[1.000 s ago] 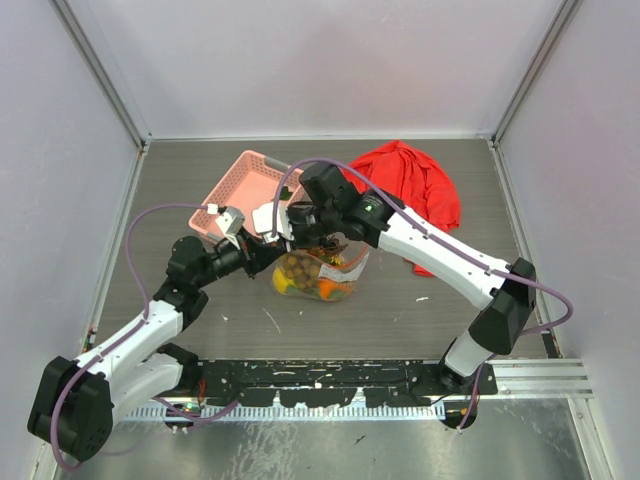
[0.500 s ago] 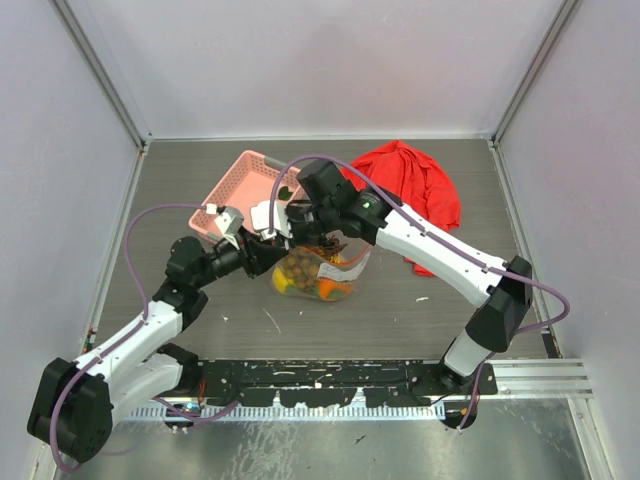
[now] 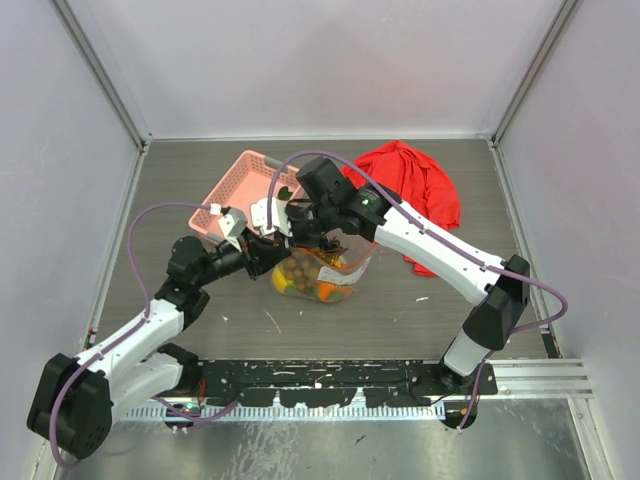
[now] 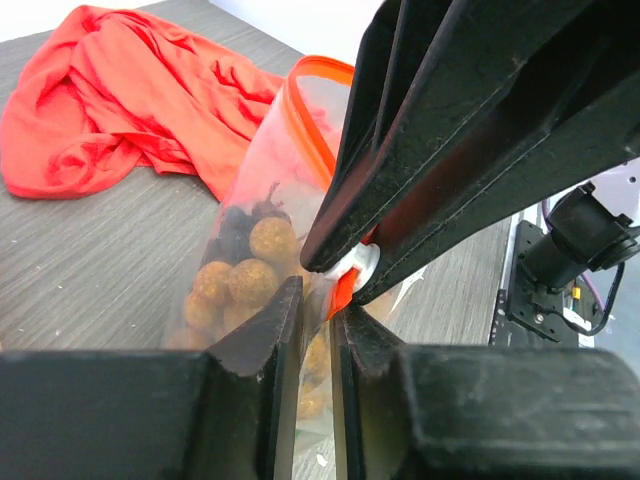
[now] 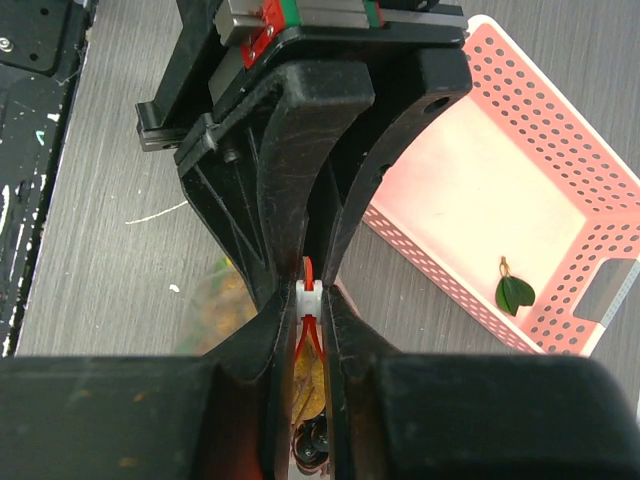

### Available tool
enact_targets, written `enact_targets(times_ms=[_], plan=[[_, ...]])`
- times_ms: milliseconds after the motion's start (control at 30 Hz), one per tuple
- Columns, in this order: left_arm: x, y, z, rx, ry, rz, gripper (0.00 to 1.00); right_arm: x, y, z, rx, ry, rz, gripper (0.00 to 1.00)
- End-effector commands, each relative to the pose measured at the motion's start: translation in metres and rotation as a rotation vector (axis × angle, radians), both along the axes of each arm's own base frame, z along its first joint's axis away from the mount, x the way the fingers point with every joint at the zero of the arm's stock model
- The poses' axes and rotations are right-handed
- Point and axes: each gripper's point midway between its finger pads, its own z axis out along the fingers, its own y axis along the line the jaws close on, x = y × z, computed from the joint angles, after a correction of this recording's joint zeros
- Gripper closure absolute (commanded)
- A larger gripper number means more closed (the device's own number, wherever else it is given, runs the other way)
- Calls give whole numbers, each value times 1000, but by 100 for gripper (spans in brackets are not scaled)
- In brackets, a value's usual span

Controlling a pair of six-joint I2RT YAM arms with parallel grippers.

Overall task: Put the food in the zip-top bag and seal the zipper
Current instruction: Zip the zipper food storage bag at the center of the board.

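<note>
Zip-top bag [image 3: 318, 277], food [image 4: 250, 270] inside, stands just in front of pink basket [image 3: 245, 185]; right gripper [image 5: 309, 300] jaws pinch zipper [image 4: 318, 100]; left gripper [image 4: 318, 305] jaws pinch bag edge alongside; risk: film slips from the left jaws, seal left incomplete.

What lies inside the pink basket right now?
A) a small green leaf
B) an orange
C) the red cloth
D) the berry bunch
A: in the right wrist view the pink basket holds only a small green leaf.
</note>
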Motion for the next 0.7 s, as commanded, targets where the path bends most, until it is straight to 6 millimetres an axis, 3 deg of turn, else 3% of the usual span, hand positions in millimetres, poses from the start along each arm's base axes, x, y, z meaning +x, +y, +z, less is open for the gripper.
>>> enact_targets(times_ms=[0,100,333,667], plan=[[0,-7,36,-35,-136,-36,87,-3,9,24,63,5,13,99],[3,-8,36,-42,-121,-25,100,-2,8,21,55,15,0,99],[13,4,32,-89,-87,88,100,13,-11,17,12,-2,-106,99],[12,9,34,-107,-91,118,100,20,-42,18,-21,-36,-206,99]])
